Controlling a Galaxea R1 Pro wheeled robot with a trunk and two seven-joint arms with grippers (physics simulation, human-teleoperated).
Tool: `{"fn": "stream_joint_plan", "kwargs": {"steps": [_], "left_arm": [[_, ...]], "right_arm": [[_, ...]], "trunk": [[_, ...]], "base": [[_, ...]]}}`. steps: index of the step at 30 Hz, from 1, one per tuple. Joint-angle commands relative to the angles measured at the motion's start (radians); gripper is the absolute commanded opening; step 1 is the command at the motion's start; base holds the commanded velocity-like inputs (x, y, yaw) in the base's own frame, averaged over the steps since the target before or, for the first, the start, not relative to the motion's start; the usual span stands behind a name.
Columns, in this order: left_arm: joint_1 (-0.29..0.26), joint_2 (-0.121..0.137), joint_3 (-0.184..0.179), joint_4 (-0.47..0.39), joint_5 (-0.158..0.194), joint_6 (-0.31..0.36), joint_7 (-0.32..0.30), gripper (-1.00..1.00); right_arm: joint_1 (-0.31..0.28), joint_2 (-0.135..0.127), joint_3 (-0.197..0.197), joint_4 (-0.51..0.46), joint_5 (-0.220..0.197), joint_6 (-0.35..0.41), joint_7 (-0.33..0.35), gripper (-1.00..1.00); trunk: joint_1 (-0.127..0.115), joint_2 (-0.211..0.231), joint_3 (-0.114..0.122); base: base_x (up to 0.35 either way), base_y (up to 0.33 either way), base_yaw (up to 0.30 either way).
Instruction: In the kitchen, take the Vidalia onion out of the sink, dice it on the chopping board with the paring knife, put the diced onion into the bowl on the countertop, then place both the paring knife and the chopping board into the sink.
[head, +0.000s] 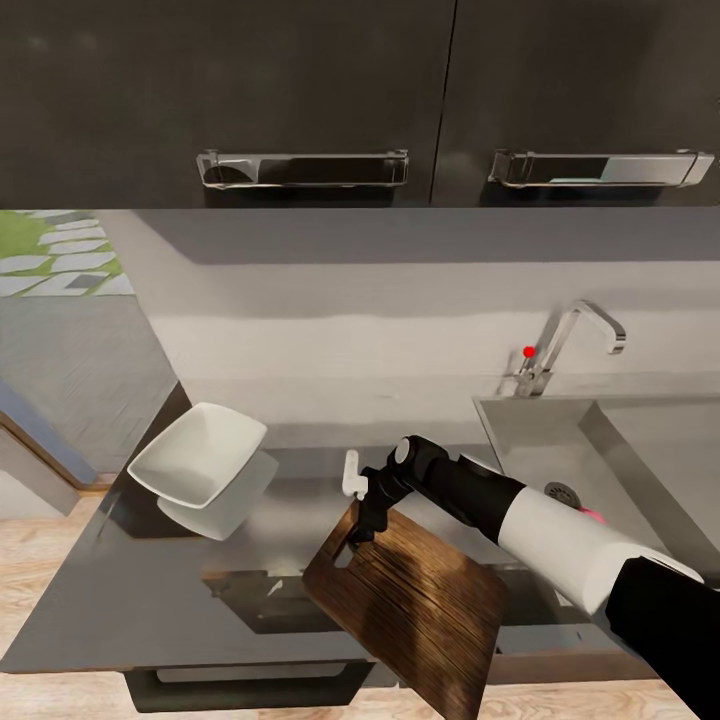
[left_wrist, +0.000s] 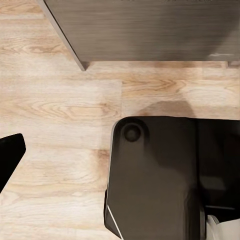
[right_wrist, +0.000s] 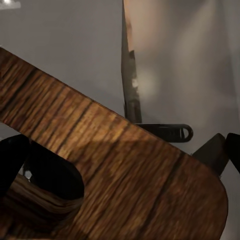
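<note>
- Chopping board (head: 420, 600): dark wood, lower centre of the head view, tilted with one corner hanging past the countertop's front edge. It is lifted at its slotted end.
- Right gripper (head: 362, 520): at the board's upper left corner, by the handle slot. In the right wrist view its dark fingers (right_wrist: 12, 160) sit either side of the slotted end, clamped on the board.
- Paring knife (head: 350, 475): the right wrist view shows a dark handle with a hole in its end beyond the board; whether it lies loose on the counter or is pinched along with the board I cannot tell.
- Bowl (head: 197, 452): white, squarish, left of centre on the countertop (head: 150, 600), well apart from the board. It looks empty from here.
- Sink (head: 640, 450): right side, with its tap (head: 570, 345) behind; a small pink object sits near the drain.
- Left gripper: the left wrist view shows wood floor and the robot's dark base; how far open it is cannot be told.
- Step in hand: likely swinging the board down at the counter's front edge.
- Next move: swing the board rightward over the basin rim, keeping it level enough not to slip, then lower and release.
</note>
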Motion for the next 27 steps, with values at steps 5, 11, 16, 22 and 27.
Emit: {"fn": "stream_joint_plan", "kwargs": {"steps": [5,11,16,22,27], "left_arm": [[0.001,0.000,-0.002,-0.002,-0.007,0.000,0.009,1.00],[0.000,0.000,-0.001,-0.002,-0.007,0.000,0.009,1.00],[0.000,0.000,-0.001,-0.002,-0.007,0.000,0.009,1.00],[0.000,0.000,-0.001,-0.002,-0.007,0.000,0.009,1.00],[0.000,0.000,-0.001,-0.002,-0.007,0.000,0.009,1.00]], "right_arm": [[0.008,-0.001,0.015,-0.002,0.007,0.011,0.008,-1.00],[0.008,-0.001,0.015,-0.002,0.007,0.012,0.008,-1.00],[0.008,0.000,0.015,-0.002,0.007,0.013,0.008,-1.00],[0.008,0.000,0.015,-0.002,0.007,0.013,0.008,-1.00],[0.008,0.000,0.015,-0.002,0.007,0.013,0.008,-1.00]], "trunk": [[0.001,-0.001,0.005],[0.001,-0.001,0.014],[0.001,-0.001,0.022],[0.001,-0.001,0.031],[0.001,-0.001,0.039]], "base": [[0.000,0.000,0.000],[0.000,0.000,0.000],[0.000,0.000,0.000],[0.000,0.000,0.000],[0.000,0.000,0.000]]}}
